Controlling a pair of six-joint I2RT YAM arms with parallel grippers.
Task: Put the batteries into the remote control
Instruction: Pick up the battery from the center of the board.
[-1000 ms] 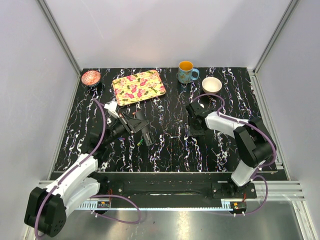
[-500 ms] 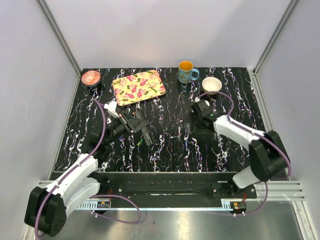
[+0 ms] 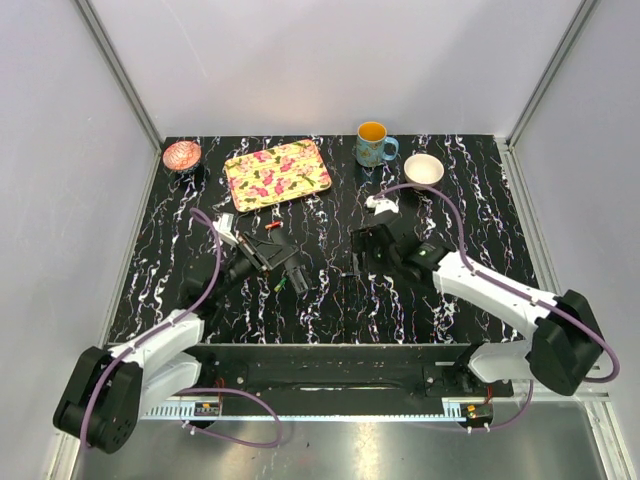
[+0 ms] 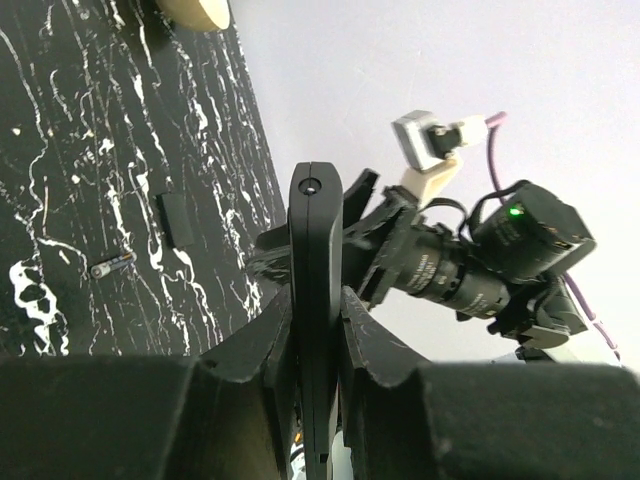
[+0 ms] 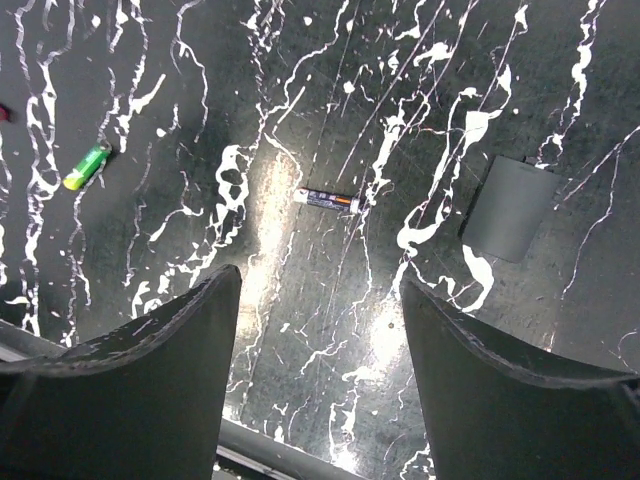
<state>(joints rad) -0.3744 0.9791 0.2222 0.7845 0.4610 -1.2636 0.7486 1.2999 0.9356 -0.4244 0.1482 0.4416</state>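
Left gripper (image 4: 315, 345) is pressed tight on the remote control (image 4: 315, 230), a slim matte black bar seen edge-on between the fingers, on the near side of the flowered tray (image 3: 277, 173). Right gripper (image 5: 318, 285) is spread wide and holds nothing. It hovers near-side and right of the tray, over a small dark battery (image 5: 327, 200) lying on the glossy black, white-veined table (image 5: 300, 60). A green battery (image 5: 87, 165) lies well apart from it, and a flat dark rectangular piece (image 5: 507, 208) lies on its other side. Left arm reaches forward. Right arm stretches low, wrist pitched down.
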